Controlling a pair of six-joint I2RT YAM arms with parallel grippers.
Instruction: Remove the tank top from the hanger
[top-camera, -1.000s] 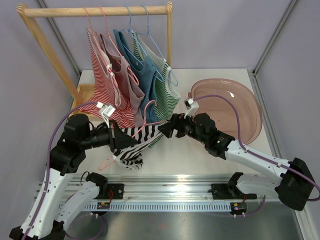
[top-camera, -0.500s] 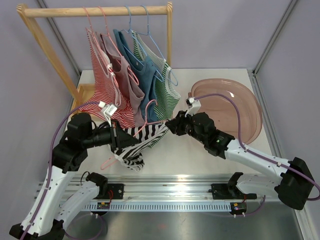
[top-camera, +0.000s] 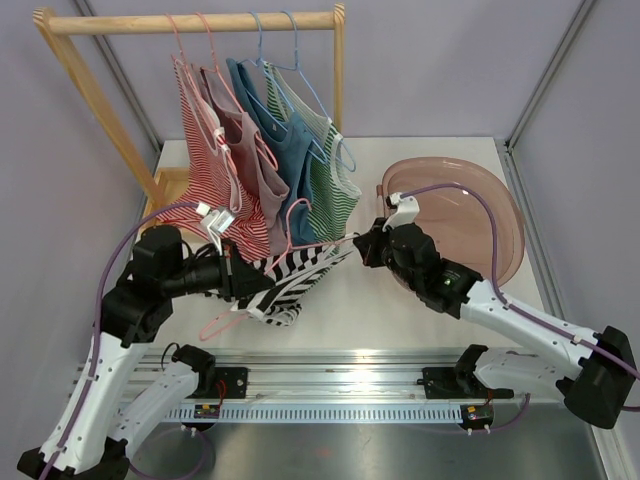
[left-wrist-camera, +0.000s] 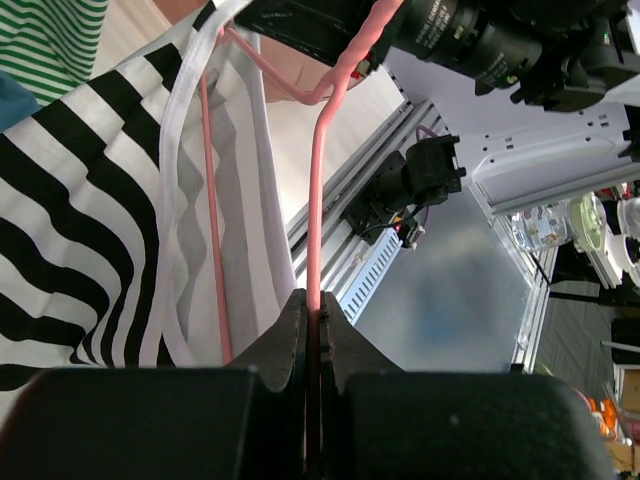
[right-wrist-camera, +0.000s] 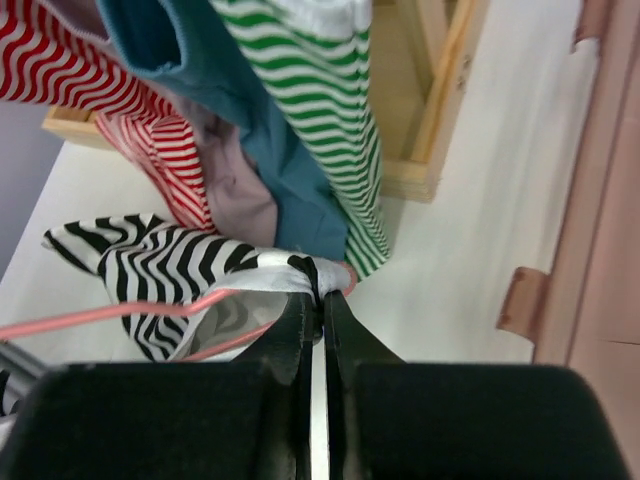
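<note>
Black-and-white striped tank top (top-camera: 295, 275) is off the rail, hung in the air low over the bench (top-camera: 400, 300), stretched between the two arms just in front of the wooden rack (top-camera: 200, 20). It is threaded on the pink hanger (left-wrist-camera: 318, 200). Left jaws: pressed together on the bare hanger wire, no cloth in the pinch. Right jaws: closed on a bunched white-bound edge of the tank top, and the right wrist view shows a pink bend of the hanger right at that pinch. I cannot tell whether wire is caught in with the cloth.

Risks as judged:
1. If wire is caught, pulling apart only drags the hanger, and the thin wire may twist or slide out of the left jaws.
2. A strap could hook on the hanger's shoulder, so the knit stretches instead of sliding off.
3. The grip is on a narrow edge and may slip under tension, dropping the tank top.
4. The green-striped top (top-camera: 335, 195) hangs near the right jaws and could be snagged on a sideways pull toward the pink tub (top-camera: 470, 200).
</note>
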